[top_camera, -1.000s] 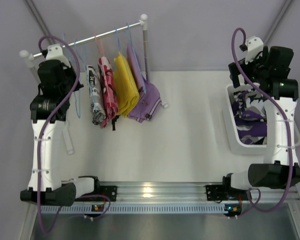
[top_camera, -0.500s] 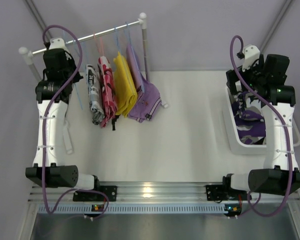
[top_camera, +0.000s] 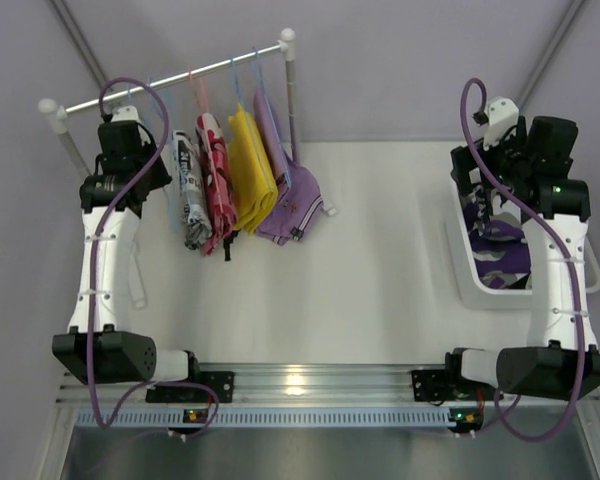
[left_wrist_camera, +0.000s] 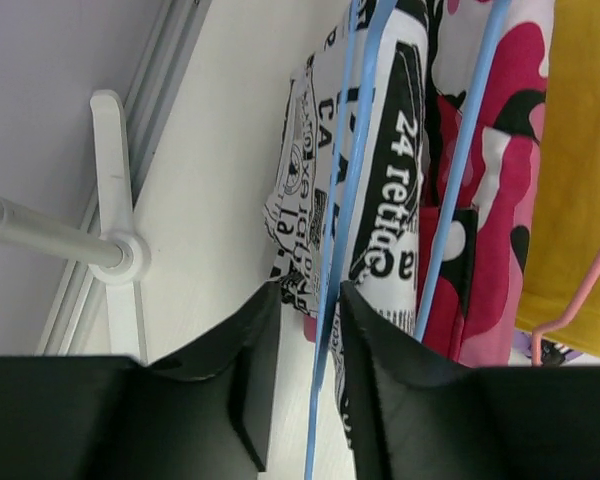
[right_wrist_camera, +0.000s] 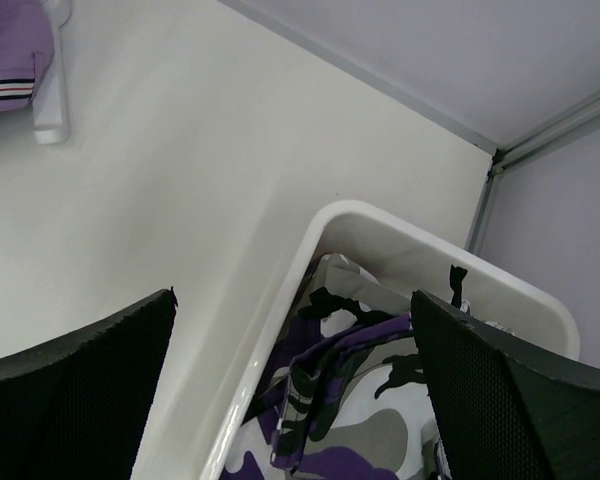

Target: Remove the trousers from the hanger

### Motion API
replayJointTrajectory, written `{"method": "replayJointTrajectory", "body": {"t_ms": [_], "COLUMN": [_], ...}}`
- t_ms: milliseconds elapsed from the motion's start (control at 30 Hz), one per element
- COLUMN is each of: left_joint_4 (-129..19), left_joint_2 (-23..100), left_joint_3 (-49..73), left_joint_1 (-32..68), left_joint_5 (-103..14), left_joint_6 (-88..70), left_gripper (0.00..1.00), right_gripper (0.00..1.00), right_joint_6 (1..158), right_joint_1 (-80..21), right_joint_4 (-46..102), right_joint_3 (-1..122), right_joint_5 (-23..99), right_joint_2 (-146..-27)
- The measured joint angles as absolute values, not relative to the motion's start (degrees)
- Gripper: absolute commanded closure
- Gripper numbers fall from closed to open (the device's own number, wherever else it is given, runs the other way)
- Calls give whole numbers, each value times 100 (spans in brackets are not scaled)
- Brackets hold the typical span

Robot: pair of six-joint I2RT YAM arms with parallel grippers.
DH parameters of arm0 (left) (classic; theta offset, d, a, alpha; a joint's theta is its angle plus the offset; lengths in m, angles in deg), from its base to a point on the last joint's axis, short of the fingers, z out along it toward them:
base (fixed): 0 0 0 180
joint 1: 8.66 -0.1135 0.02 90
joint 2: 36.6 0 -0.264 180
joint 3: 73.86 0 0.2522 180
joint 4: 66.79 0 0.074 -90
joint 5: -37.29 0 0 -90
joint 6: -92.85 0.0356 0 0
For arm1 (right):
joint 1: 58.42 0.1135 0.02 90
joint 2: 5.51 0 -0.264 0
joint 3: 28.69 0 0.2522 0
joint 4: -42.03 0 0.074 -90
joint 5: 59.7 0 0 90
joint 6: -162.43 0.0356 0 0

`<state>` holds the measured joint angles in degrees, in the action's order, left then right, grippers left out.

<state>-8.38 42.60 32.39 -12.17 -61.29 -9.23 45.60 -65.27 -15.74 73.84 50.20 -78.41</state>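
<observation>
The camouflage trousers (top_camera: 505,240) lie bunched in the white basket (top_camera: 460,262) at the right; they also show in the right wrist view (right_wrist_camera: 380,400). My right gripper (top_camera: 490,185) hovers over the basket's far end, open and empty (right_wrist_camera: 292,300). The bare light-blue hanger (top_camera: 166,195) hangs at the left end of the rack. My left gripper (top_camera: 152,170) is at it. In the left wrist view its wire (left_wrist_camera: 345,220) runs between the jaws (left_wrist_camera: 310,300), which stand slightly apart with a gap on each side.
The clothes rail (top_camera: 180,80) carries a black-and-white lettered garment (top_camera: 188,195), a red-pink one (top_camera: 215,180), a yellow one (top_camera: 250,165) and a purple one (top_camera: 292,200). The rack's white foot (left_wrist_camera: 110,200) stands left of my left gripper. The basket rim (right_wrist_camera: 310,260) lies under the right gripper.
My left arm has moved down, its gripper now at the blue hanger. My right gripper has shifted slightly left over the basket.
</observation>
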Motion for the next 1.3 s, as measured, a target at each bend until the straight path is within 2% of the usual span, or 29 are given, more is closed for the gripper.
{"method": "replayJointTrajectory", "body": {"t_ms": [33,100,133,233,267,633,767,867,1067,1300], "left_joint_4": [-832,-821,-817,-814,-812,-25,598,663,762,832], "left_joint_2": [4175,3978,3877,3576,3460,2911,3346,3772,4548,4393], "left_joint_3": [3125,2961,2918,2893,2893,3746,4817,5403,5510,5446], "left_joint_1": [-1219,-1223,-1228,-1232,-1232,-1232,-1109,-622,364,493], "left_joint_5": [-6094,-6004,-5945,-5751,-5661,-4881,-4323,-4214,-4166,-4345], "left_joint_6": [-923,-914,-914,-853,-831,-234,142,271,393,441], "left_gripper": [55,45,32,5,1,1,1,1,1,1], "right_gripper": [1,0,0,0,1,0,0,1,1,1], "right_joint_6": [4560,4560,4563,4569,4571,5019,5474,5837,6388,6735], "right_joint_1": [-6527,-6527,-6527,-6527,-6527,-6527,-6527,-6527,-6527,-6527], "right_joint_4": [-1565,-1559,-1568,-1581,-1581,-1585,-1583,-1557,-1380,-977], "right_joint_3": [7358,7325,7310,7286,7286,7019,6464,6000,5487,5013], "right_joint_5": [5028,5046,5055,5090,5105,5356,5483,5549,5616,5647], "right_joint_2": [-7809,-7750,-7721,-7660,-7643,-7037,-6443,-5966,-5457,-5400]}}
